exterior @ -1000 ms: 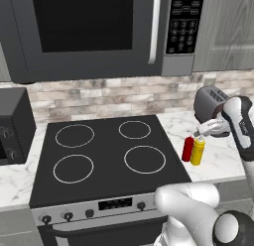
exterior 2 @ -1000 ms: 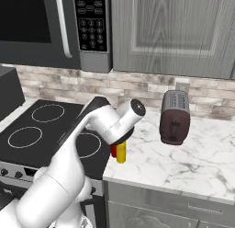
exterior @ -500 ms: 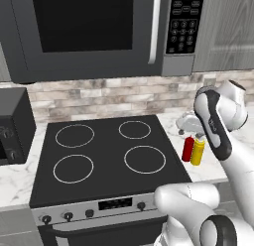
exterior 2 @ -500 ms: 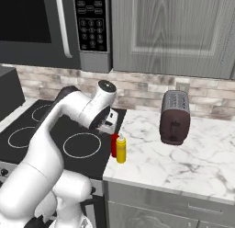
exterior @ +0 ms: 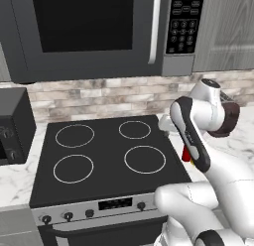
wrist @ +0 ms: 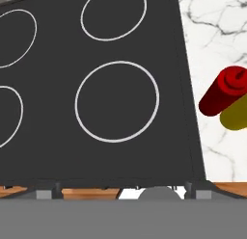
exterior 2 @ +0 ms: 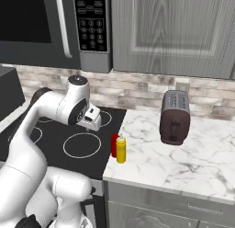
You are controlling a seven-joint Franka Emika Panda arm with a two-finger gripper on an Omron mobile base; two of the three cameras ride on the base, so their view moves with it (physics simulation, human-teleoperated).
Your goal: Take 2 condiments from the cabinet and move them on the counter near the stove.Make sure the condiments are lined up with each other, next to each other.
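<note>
The hand looks straight down on the black stove [wrist: 58,151], where 4 white rings show, 1 whole ring in the middle. To the right lies the white counter [wrist: 212,35] with grey lines. On it stand the red bottle [wrist: 223,91] and the yellow bottle [wrist: 236,115], touching side by side, near the stove's edge.

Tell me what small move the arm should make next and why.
Probably just lift the tool up and clear of the cooktop, since the job looks finished. The red bottle and yellow bottle stand upright side by side, seemingly touching, on the marble counter right beside the stove. The tool hangs above the stove's burners, holding nothing.
</note>
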